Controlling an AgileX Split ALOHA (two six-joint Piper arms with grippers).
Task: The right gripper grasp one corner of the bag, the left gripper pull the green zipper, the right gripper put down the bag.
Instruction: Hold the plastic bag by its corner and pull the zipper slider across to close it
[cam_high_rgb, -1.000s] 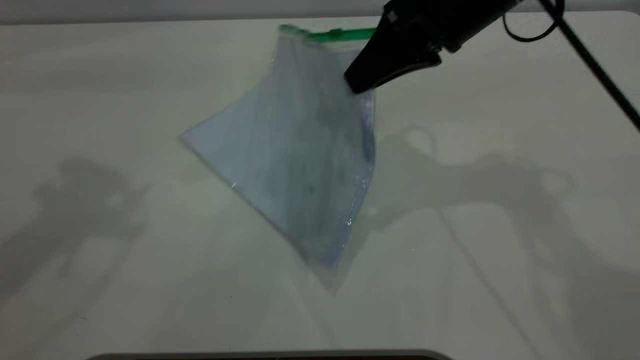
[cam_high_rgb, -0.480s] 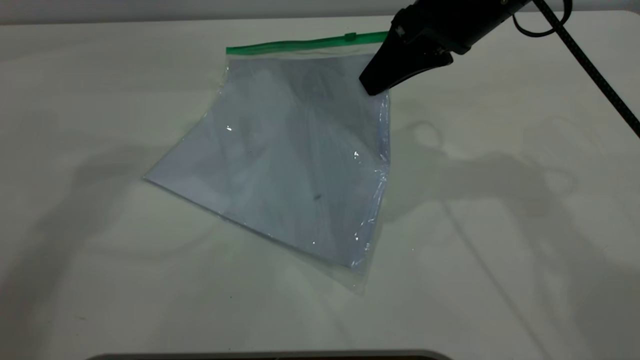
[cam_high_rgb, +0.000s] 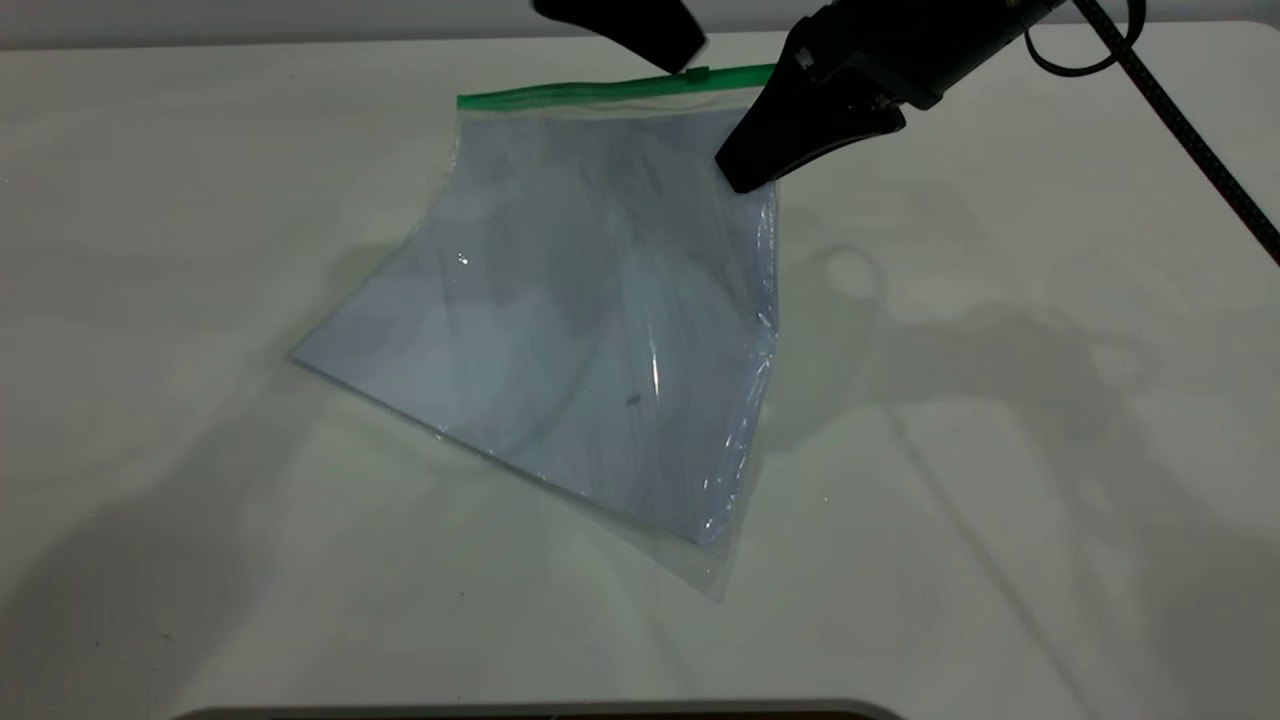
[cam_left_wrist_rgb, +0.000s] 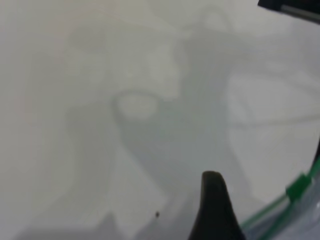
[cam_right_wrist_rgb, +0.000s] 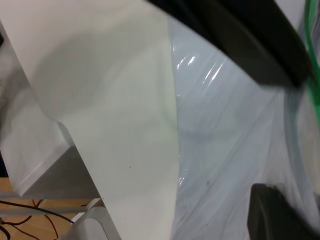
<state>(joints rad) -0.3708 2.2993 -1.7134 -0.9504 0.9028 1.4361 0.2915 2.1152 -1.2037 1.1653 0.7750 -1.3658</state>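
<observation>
1. The right claw (cam_high_rgb: 745, 170) is clamped shut on the bag's (cam_high_rgb: 590, 320) far right corner (cam_high_rgb: 755, 95), just below the end of the green zip strip (cam_high_rgb: 570, 93), and holds that corner up off the worktop (cam_high_rgb: 1000, 450).
2. The bag hangs from the grip, with its lower edge and near corner resting on the worktop (bluish-white sheets show through the clear plastic).
3. The green zipper (cam_high_rgb: 698, 72), a small dark-green slider, sits on the strip near the held corner.
4. The left claw (cam_high_rgb: 640, 30) is at the far edge, right beside the slider; I cannot tell how far open it is.
5. In the left wrist view one dark fingertip (cam_left_wrist_rgb: 214, 200) shows beside the slider (cam_left_wrist_rgb: 299, 186).
</observation>
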